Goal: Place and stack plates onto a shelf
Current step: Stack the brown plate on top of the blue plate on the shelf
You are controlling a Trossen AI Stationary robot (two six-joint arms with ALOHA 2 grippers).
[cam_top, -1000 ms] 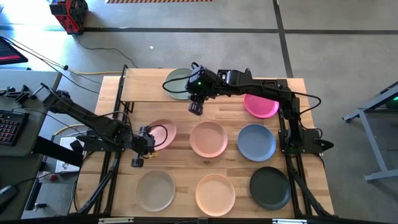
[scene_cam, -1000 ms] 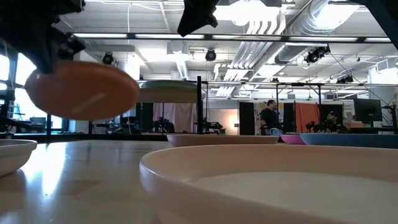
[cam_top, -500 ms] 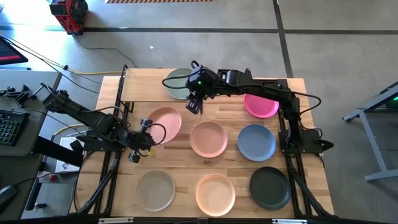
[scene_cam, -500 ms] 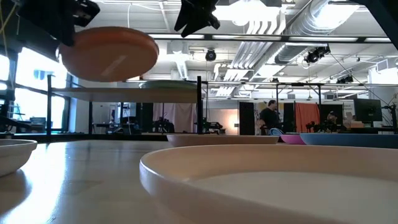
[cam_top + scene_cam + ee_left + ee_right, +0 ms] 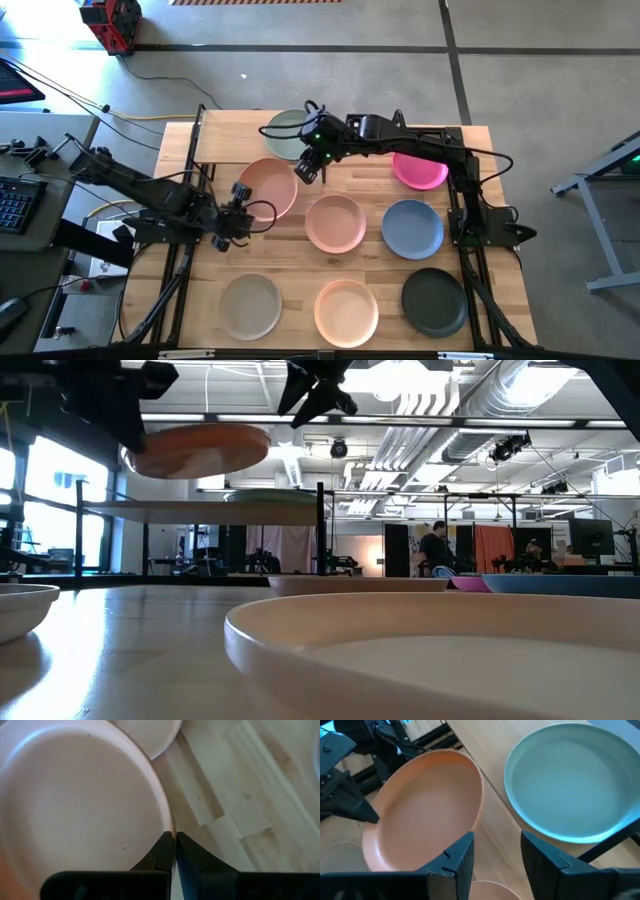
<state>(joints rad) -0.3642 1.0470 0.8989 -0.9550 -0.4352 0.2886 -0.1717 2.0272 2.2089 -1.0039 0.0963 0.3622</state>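
My left gripper (image 5: 243, 208) is shut on a salmon-pink plate (image 5: 270, 186), which hangs in the air above the table, just near of the shelf (image 5: 225, 148). In the low view this plate (image 5: 197, 448) sits higher than the shelf board (image 5: 190, 511). A pale green plate (image 5: 285, 132) rests by its base on the shelf. My right gripper (image 5: 310, 166) is open in the air beside the pink plate's right edge and touches nothing. Its wrist view looks down on the pink plate (image 5: 425, 815) and the green plate (image 5: 570, 780). My left gripper pinches the pink plate's rim (image 5: 170, 826) between its two fingers, at the edge nearest the table's left-near corner. The fingers (image 5: 162, 852) reach in steeply downward from the table's left. The plate is lifted clear and lies almost level.
Several more plates lie on the table: magenta (image 5: 420, 168), pink (image 5: 335, 223), slate blue (image 5: 412, 228), charcoal (image 5: 434, 302), peach (image 5: 346, 311) and beige-grey (image 5: 250, 305). The shelf's black posts (image 5: 320, 530) stand at its corners. Bare board lies left of the green plate.
My left gripper has risen and moved toward the far edge and the shelf, carrying the pink plate. The plate has gone from below the shelf board to above it and has tipped from tilted to almost level. My right gripper has barely shifted.
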